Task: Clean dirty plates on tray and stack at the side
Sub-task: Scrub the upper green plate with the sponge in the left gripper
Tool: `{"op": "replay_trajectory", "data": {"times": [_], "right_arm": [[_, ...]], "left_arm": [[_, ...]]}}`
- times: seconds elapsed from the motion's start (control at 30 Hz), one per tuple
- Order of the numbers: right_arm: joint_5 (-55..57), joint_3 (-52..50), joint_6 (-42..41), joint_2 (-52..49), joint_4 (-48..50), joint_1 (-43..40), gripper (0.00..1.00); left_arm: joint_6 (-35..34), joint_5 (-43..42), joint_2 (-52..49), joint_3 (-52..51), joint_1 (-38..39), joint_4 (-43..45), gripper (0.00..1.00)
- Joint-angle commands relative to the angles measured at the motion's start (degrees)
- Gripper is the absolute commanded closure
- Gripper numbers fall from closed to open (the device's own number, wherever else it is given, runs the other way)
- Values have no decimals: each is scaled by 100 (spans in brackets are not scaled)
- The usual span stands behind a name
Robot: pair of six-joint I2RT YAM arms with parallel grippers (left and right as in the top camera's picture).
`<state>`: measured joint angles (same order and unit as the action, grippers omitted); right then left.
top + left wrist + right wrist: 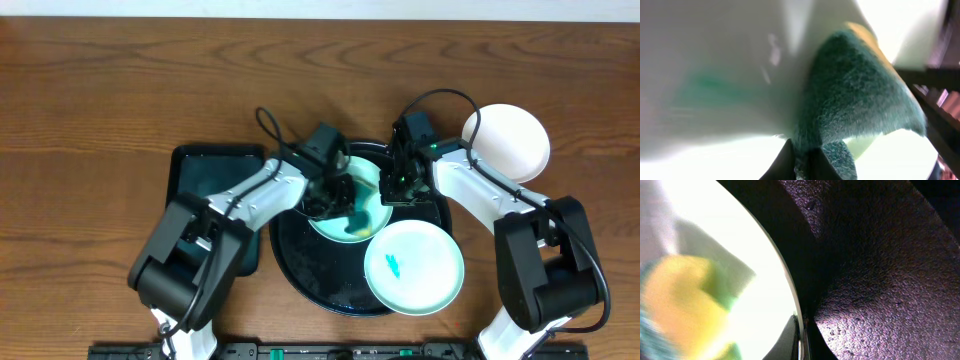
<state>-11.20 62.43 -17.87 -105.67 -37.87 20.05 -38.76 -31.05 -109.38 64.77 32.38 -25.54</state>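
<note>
Wood tabletop [100, 80] | left tool [335, 195] clamps sponge [855, 95] on face-up mint plate [348, 226] | right tool [398, 186] pinches its rim

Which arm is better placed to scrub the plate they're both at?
Left. The left gripper is shut on the green sponge, pressed against the mint plate; the right gripper only pinches that plate's rim.

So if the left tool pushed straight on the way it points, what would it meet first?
Probably the pale mint plate: the left tool grips a green sponge pressed against it, with the black tray beneath.
</note>
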Motion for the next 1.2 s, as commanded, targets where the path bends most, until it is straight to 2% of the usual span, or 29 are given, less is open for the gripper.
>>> {"op": "replay_trajectory", "data": {"times": [0.0, 0.27, 0.47, 0.6, 0.7, 0.73, 0.93, 1.03, 1.17], "right_arm": [[-127, -149, -55, -44, -76, 142, 99], [-105, -149, -52, -44, -140, 131, 99], [-103, -149, -52, -44, -133, 138, 99], [-83, -149, -50, -44, -133, 125, 99], [-83, -149, -50, -44, -133, 127, 99], [-85, -149, -33, -44, -131, 127, 99], [-68, -149, -28, -44, -107, 127, 99], [-68, -149, -31, -44, -114, 127, 99], [-68, -149, -31, -44, -120, 127, 99]], "left_arm": [[76, 1552, -142, -157, -516, -262, 93], [79, 2579, -142, -153, -1132, -505, 93], [-15, 3250, -142, -153, -1276, -824, 93], [-13, 3281, -142, -151, -1266, -1064, 93], [319, 2610, -142, -153, -1263, -1296, 93], [673, 2107, -142, -153, -1263, -1368, 93], [1587, 192, -142, -153, -1152, -1589, 93], [1757, -538, -142, -153, -988, -1530, 93], [1751, -955, -142, -153, -693, -1204, 93]]}}
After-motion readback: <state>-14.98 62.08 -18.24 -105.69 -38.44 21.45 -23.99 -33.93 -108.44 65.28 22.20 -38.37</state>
